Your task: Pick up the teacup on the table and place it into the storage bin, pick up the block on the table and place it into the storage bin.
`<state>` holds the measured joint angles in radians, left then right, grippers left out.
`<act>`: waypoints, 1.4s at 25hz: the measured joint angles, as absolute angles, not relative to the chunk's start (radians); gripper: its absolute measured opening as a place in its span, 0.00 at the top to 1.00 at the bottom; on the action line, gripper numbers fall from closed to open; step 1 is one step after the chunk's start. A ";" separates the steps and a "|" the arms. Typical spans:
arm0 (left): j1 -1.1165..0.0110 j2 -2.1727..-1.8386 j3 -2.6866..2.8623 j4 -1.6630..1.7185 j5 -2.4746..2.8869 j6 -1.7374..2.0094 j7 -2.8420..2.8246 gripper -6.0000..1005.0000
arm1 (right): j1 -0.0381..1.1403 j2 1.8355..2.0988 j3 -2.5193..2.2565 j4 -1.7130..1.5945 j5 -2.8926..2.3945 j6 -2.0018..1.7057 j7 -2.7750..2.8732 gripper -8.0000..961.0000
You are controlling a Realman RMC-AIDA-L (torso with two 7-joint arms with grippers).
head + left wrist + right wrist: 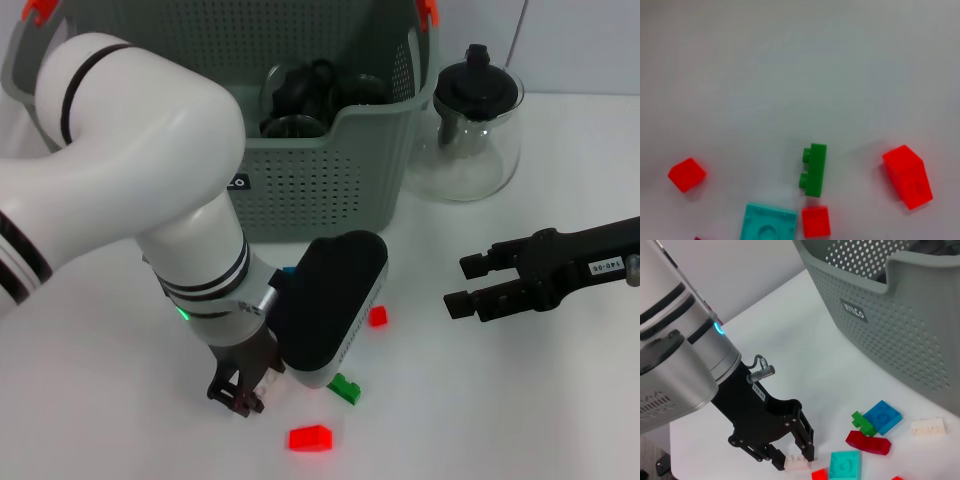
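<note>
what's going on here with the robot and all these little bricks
The left gripper is down at the white table, its fingers closing around a pale block among scattered red, green and teal bricks. The right gripper hangs open over the table to the side, holding nothing. Behind them, the storage bin already holds dark glassware, and a glass teapot stands beside it.

Teapot: a clear glass teapot (470, 140) stands upright to my right, at the far side of the table, just beside the storage bin (320, 170).
Lid: a black lid (478, 85) with a knob sits on the teapot.
Table: a plain white table (520, 400) stretches out before me, carrying everything in view.
</note>
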<state>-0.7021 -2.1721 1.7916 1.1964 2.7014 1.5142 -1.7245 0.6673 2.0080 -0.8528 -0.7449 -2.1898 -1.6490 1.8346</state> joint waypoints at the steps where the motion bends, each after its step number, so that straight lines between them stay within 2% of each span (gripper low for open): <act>1: -0.703 -2.172 1.792 1.195 2.701 1.514 -1.724 0.45 | 0.667 2.008 -0.853 -0.745 -2.190 -1.649 1.835 0.12; 5: -0.704 -2.173 1.796 1.193 2.701 1.514 -1.724 0.55 | 0.668 2.008 -0.853 -0.745 -2.190 -1.650 1.835 0.12; 20: -0.703 -2.173 1.718 1.259 2.689 1.601 -1.764 0.56 | 0.661 2.008 -0.853 -0.747 -2.186 -1.653 1.836 0.12; 26: -0.712 -2.169 1.170 1.416 2.473 1.843 -1.798 0.58 | 0.657 2.006 -0.852 -0.748 -2.186 -1.655 1.836 0.12; 30: -0.782 -2.140 0.765 1.426 2.288 1.913 -1.937 0.58 | 0.657 2.006 -0.851 -0.748 -2.186 -1.654 1.834 0.12; 35: -0.823 -2.058 0.632 1.345 2.247 1.636 -2.135 0.58 | 0.662 2.006 -0.851 -0.748 -2.186 -1.656 1.832 0.12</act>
<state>-0.8227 -2.0581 0.6323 1.3447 2.2469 1.6358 -2.1346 0.6616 2.0064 -0.8513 -0.7484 -2.1863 -1.6556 1.8316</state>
